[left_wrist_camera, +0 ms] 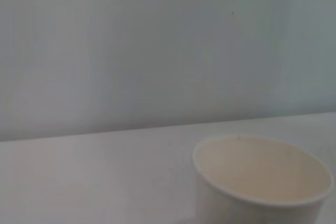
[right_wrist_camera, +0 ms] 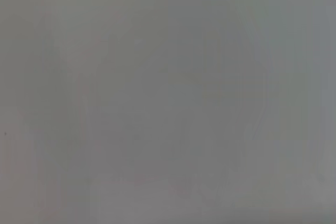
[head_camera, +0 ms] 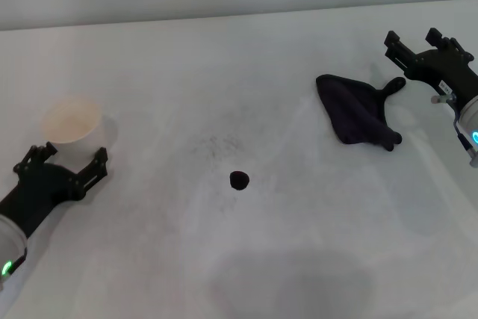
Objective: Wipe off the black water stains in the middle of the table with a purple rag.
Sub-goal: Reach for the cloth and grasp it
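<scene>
The purple rag (head_camera: pixel 358 110) lies flat on the white table (head_camera: pixel 246 80) at the right, its loop tab pointing toward my right gripper. The black water stain (head_camera: pixel 239 180) is a small round blot in the middle of the table, well left of the rag. My right gripper (head_camera: pixel 413 37) is open and empty, hovering just right of the rag's tab. My left gripper (head_camera: pixel 67 157) is open and empty at the left edge, just in front of a paper cup. The right wrist view shows only blank grey.
A white paper cup (head_camera: pixel 71 120) stands upright at the left, next to my left gripper; it also shows in the left wrist view (left_wrist_camera: pixel 262 182). Faint grey speckles (head_camera: pixel 216 143) lie on the table behind the stain. A grey wall runs behind the table's far edge.
</scene>
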`<state>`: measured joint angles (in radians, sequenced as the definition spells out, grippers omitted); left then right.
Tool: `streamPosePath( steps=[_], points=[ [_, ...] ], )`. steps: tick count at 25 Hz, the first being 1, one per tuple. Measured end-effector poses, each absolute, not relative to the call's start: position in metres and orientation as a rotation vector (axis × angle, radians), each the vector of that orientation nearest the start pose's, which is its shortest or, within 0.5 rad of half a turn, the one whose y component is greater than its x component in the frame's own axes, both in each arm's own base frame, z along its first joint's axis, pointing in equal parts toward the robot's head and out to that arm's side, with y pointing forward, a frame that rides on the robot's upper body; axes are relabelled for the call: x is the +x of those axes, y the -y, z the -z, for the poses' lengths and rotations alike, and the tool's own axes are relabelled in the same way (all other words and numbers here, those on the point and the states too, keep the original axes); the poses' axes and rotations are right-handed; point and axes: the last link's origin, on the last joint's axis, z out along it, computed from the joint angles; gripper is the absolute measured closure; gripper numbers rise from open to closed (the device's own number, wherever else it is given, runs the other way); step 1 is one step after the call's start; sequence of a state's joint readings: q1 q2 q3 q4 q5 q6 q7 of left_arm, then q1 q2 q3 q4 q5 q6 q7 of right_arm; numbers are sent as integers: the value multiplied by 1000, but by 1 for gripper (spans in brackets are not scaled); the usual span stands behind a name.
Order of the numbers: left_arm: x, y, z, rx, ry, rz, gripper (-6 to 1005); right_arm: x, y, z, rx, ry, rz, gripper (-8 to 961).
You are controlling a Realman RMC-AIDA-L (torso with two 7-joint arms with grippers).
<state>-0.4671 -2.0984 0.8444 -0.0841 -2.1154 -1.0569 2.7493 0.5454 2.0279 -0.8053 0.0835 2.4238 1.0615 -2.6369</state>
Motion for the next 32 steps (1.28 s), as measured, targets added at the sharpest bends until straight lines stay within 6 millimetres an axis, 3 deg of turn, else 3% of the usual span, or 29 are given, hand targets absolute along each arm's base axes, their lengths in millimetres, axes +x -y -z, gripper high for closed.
streamPosePath(
  steps=[13,20,27,32],
  points=[
    [-361,-233,57,-1863,762,720,108,354,-350,3,-1639,-905,-762,148],
    [-367,-217,39,-1708,770,789,109,335,-371,-9,-1849,-888,-789,150],
    [-379,-224,19,-1556,770,775,109,305,-402,-20,-2137,-858,-434,152],
    [-382,-229,10,-1496,763,774,109,286,-407,-21,-2254,-845,-166,154]
  ],
)
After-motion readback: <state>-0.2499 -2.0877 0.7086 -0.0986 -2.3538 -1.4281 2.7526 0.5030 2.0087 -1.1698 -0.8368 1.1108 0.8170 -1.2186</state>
